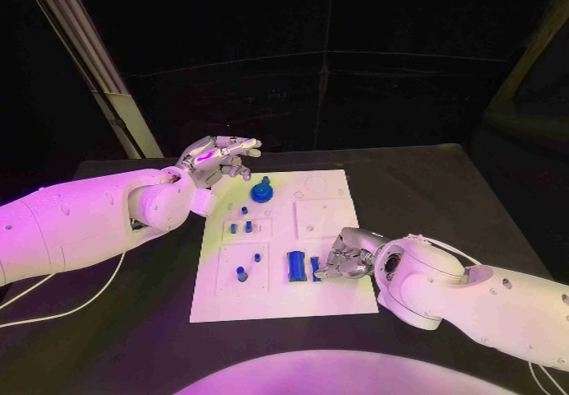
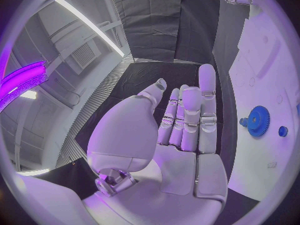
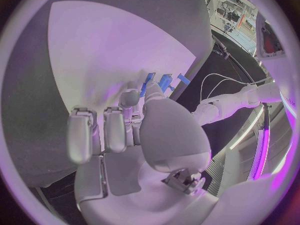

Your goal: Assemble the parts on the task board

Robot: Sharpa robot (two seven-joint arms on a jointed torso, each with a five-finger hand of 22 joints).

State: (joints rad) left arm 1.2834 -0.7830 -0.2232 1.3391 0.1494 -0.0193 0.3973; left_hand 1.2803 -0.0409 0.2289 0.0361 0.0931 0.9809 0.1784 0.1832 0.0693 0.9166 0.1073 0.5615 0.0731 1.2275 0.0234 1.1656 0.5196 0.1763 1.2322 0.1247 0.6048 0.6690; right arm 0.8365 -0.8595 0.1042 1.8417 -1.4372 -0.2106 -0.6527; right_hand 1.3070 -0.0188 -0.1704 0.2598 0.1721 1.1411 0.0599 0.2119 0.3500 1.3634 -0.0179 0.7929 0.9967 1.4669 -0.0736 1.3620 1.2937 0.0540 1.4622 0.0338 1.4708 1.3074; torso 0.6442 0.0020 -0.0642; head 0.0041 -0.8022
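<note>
Counter (image 1: 451, 189): I see a black surface carrying the white task board in its middle.
Task board (image 1: 338, 300): a white plate lying flat, long side running away from me, with shallow recesses in it.
Left hand (image 1: 218, 156): I have it raised just beside the board's far left corner, fingers (image 2: 206, 92) straight and close together, palm bare, released (the wrist view shows nothing in it).
Right hand (image 1: 350, 255): raised over the board's near right part, fingers curled down beside the blue parts; I cannot tell whether it grasps anything.
Blue gear (image 1: 261, 193): a toothed wheel near the board's far left corner, close to the left hand.
Blue cylinder (image 1: 294, 265): lying in the board's near middle, just beside the right hand.
Small blue parts (image 1: 243, 229): several pegs set in the left recesses.
</note>
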